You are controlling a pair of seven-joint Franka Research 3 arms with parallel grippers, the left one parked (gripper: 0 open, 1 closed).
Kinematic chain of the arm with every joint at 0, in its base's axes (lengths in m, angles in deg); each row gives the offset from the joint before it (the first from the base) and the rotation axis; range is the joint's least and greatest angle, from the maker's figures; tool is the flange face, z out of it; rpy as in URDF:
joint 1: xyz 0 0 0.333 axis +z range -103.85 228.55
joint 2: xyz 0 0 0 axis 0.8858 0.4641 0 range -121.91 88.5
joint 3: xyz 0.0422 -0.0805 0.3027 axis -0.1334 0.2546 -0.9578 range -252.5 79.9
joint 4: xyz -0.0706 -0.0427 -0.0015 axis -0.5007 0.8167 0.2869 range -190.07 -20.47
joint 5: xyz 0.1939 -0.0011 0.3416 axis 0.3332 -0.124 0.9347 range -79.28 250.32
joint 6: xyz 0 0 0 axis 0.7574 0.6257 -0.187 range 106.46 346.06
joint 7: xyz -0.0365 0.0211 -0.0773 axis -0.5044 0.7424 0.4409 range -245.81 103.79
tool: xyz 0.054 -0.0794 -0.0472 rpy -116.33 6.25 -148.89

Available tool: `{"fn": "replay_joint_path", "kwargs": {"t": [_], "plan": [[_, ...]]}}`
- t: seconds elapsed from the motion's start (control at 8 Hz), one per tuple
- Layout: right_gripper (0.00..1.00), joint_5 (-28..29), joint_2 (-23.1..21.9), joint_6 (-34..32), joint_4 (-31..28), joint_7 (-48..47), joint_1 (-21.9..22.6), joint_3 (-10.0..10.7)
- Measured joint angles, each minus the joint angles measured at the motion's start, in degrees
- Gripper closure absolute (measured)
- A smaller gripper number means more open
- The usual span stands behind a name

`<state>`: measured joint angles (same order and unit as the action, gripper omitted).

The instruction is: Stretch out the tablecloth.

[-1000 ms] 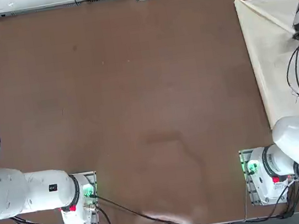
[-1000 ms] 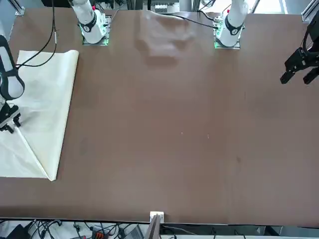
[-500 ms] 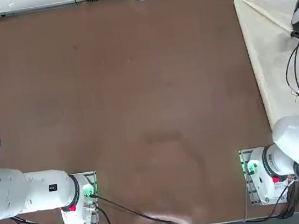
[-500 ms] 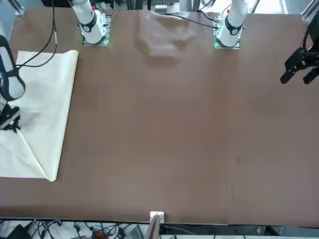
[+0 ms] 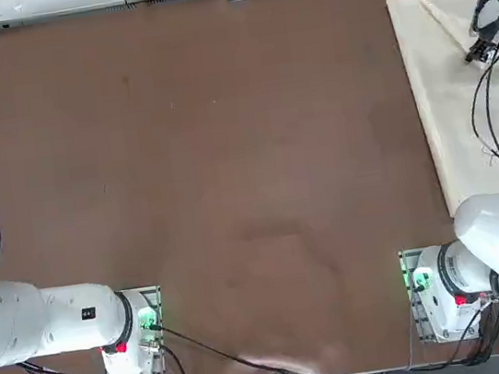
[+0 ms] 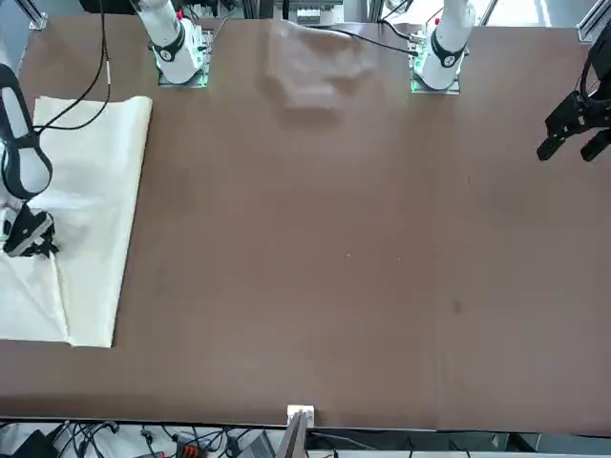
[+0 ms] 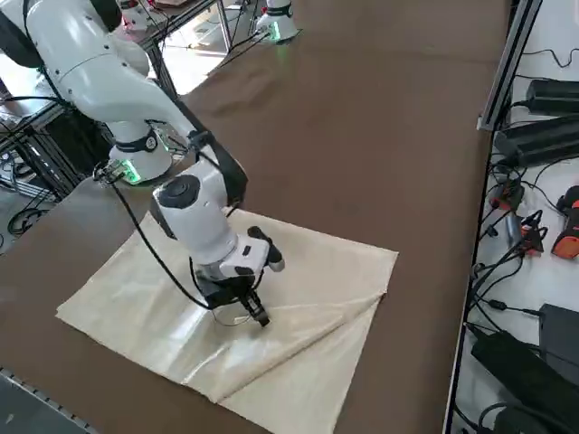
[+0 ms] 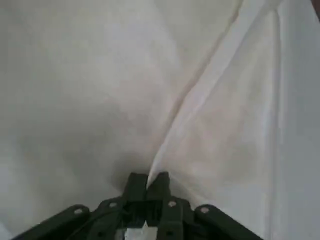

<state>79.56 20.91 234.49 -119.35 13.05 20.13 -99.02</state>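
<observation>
Tablecloth (image 5: 461, 101) laid at table's (image 5: 226, 153) right edge, ahead of right arm's base; thin cream-beige cloth, faintly creased. Right gripper (image 8: 147, 186) lowered onto cloth near its far end. Wrist view alone shows fingers pinched together on raised edge of fold running away from them. Side view alone shows folded flap as diagonal ridge across cloth (image 7: 271, 325), gripper (image 7: 256, 316) at its end. Front view: cloth (image 6: 91, 200) partly cut by frame, gripper (image 6: 29, 243) on it.
</observation>
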Motion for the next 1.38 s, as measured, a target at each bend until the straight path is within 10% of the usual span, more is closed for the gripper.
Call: {"fn": "replay_joint_path", "kwargs": {"t": [0.62, 1.38], "plan": [[0.98, 0.03, -0.17, -8.50, -0.25, -10.10, 2.67, -7.48], [0.98, 0.16, -2.08, -15.19, -0.35, -31.23, 16.79, -8.18]]}}
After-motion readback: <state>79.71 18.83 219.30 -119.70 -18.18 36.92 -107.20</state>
